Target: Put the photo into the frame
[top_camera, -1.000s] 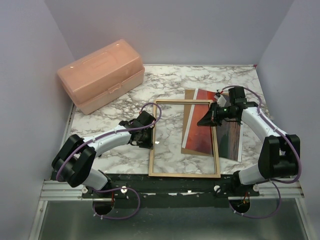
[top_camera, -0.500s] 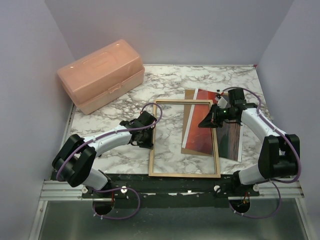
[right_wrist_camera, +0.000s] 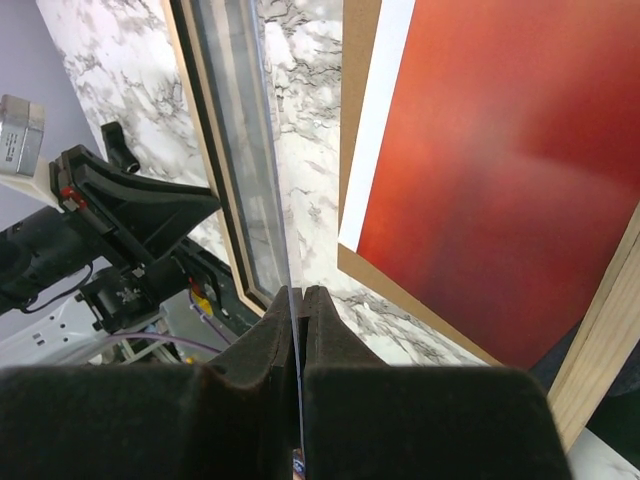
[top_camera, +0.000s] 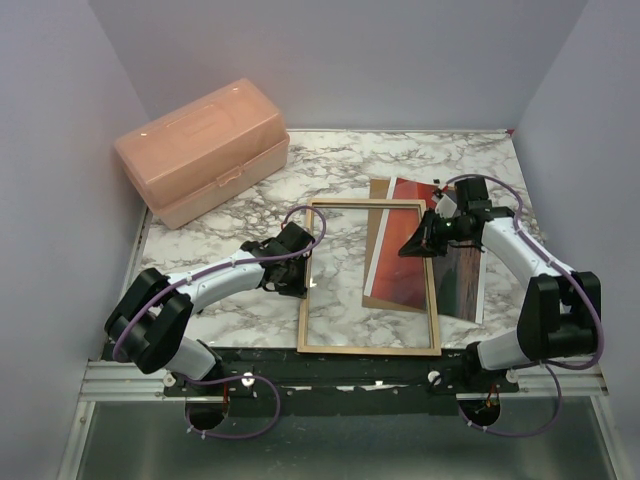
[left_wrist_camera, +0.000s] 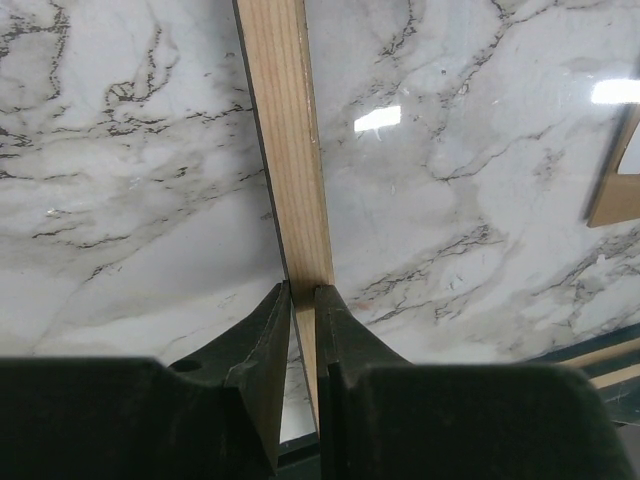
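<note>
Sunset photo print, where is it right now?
Top external view, right of centre: the glossy red-orange sunset photo lies face up on the flat brown backing board, with the tan wooden frame's right rail crossing over it.

The frame [top_camera: 370,349] shows bare light tan wood, matt, with fine straight grain. The table [top_camera: 400,160] is smooth white marble-look with grey veins, glossy enough to mirror the lights. The photo [top_camera: 400,265] is shiny red print with a white paper border. It lies on a matt brown backing board [top_camera: 377,215]. The far-left box [top_camera: 200,150] is translucent pink plastic. The left gripper [left_wrist_camera: 303,292] and right gripper [right_wrist_camera: 298,292] are matt black plastic. The right one nips a thin clear pane [right_wrist_camera: 245,150].
</note>
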`<state>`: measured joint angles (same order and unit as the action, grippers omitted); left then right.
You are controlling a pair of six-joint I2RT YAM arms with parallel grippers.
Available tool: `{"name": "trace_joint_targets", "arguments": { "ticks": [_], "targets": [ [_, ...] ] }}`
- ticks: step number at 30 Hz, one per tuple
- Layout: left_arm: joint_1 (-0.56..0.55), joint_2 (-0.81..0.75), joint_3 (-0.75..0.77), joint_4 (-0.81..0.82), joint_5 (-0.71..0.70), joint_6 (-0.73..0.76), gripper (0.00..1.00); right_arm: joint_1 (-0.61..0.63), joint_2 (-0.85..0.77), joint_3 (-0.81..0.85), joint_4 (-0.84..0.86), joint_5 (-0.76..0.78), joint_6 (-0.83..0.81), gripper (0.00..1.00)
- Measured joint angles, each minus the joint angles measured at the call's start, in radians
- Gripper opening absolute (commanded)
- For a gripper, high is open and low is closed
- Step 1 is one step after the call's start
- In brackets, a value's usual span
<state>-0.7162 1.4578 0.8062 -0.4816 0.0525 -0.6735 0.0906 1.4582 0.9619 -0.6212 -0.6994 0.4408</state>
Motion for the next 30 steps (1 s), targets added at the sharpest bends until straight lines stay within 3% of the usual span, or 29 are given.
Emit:
{"name": "trace_joint_targets", "arguments": {
  "ticks": [7, 13, 30],
  "targets": [
    [-0.006, 0.001, 0.003, -0.004, -0.011, 0.000, 0.16, 0.002, -0.022, -0.024, 0.006, 0.050, 0.004, 0.09],
    [-0.011, 0.002, 0.005, -0.006, -0.017, 0.000, 0.16, 0.002, -0.022, -0.039, 0.015, 0.090, 0.004, 0.22],
    [-0.018, 0.013, 0.018, -0.021, -0.027, 0.000, 0.16, 0.028, -0.030, -0.077, 0.133, 0.021, 0.003, 0.31]
  ]
}}
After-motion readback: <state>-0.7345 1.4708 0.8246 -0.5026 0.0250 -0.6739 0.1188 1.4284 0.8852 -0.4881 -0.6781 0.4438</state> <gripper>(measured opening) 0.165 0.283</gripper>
